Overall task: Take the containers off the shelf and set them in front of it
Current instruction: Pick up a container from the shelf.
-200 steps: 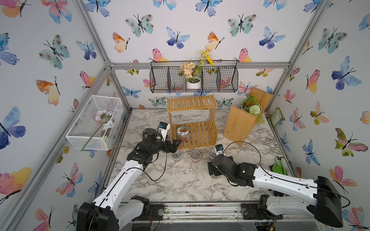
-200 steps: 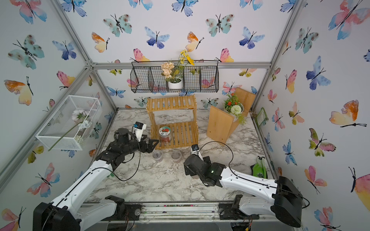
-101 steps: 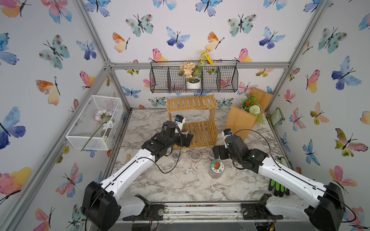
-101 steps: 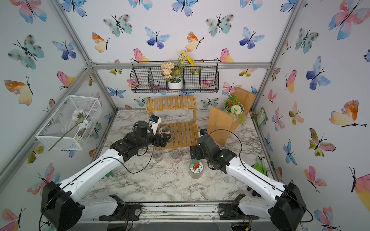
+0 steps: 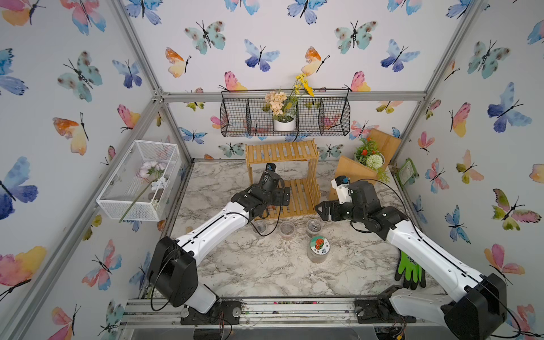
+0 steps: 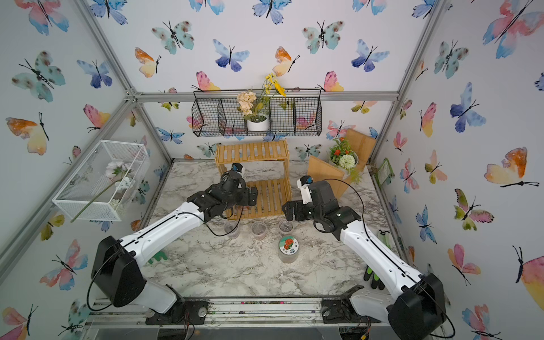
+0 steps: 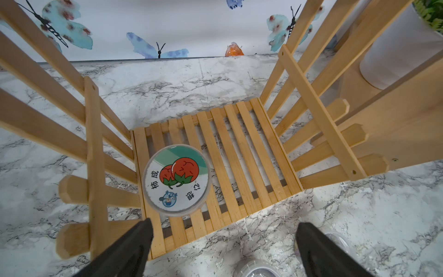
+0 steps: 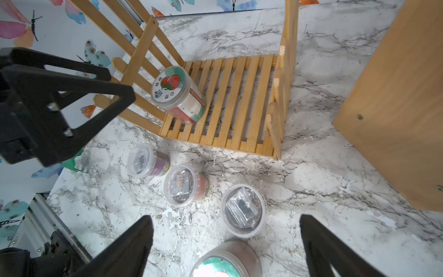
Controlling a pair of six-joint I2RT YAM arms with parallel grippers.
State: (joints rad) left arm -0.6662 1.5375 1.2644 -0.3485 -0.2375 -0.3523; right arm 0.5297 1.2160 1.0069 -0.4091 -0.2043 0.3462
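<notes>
On the marble table (image 5: 259, 273) the bamboo shelf (image 5: 282, 152) is seen, with one white-lidded jar (image 7: 177, 179) stood upright near a front corner of its lower tier, just ahead of the wide-spread, empty left pincer (image 7: 224, 225). The other jar (image 5: 318, 248) and three clear cups (image 8: 183, 184) are set on the table before the shelf, below the right pincer (image 8: 224, 218), likewise held wide and empty.
</notes>
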